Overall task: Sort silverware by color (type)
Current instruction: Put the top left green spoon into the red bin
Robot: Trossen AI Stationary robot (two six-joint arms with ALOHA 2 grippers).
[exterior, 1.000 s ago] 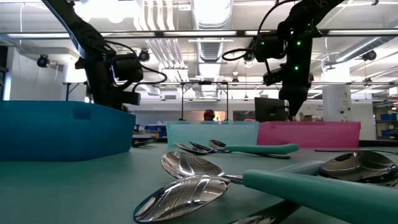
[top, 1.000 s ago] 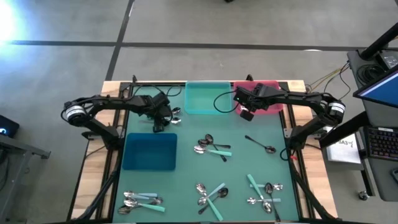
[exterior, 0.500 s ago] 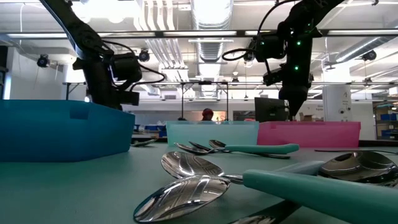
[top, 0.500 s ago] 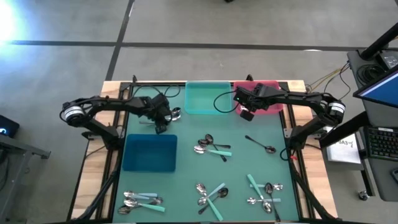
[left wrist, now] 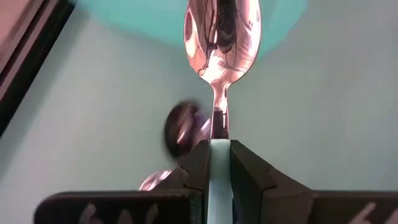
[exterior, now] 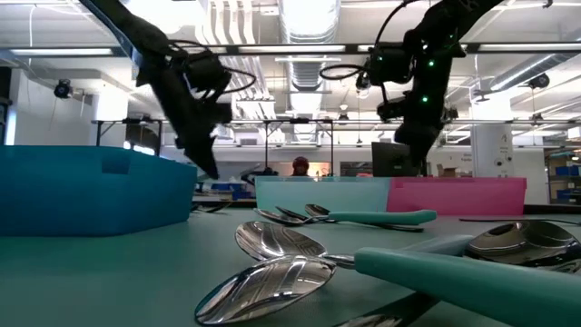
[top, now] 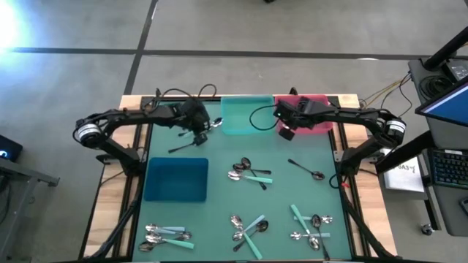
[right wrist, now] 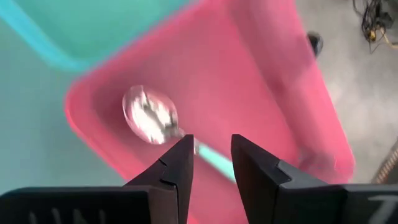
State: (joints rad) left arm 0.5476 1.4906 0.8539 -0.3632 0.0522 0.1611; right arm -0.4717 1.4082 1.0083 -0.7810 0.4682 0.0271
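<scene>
Now left gripper (left wrist: 217,163) clamps a teal-handled spoon (left wrist: 222,43), carrying it near the teal bin (top: 245,115); next, release inside. Right gripper (right wrist: 211,155), fingers apart, hangs over pink bin (right wrist: 261,87).

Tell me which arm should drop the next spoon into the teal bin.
Left. Its gripper is shut on a teal-handled spoon just beside the teal bin. The right gripper is open and holds nothing, over the pink bin.
</scene>
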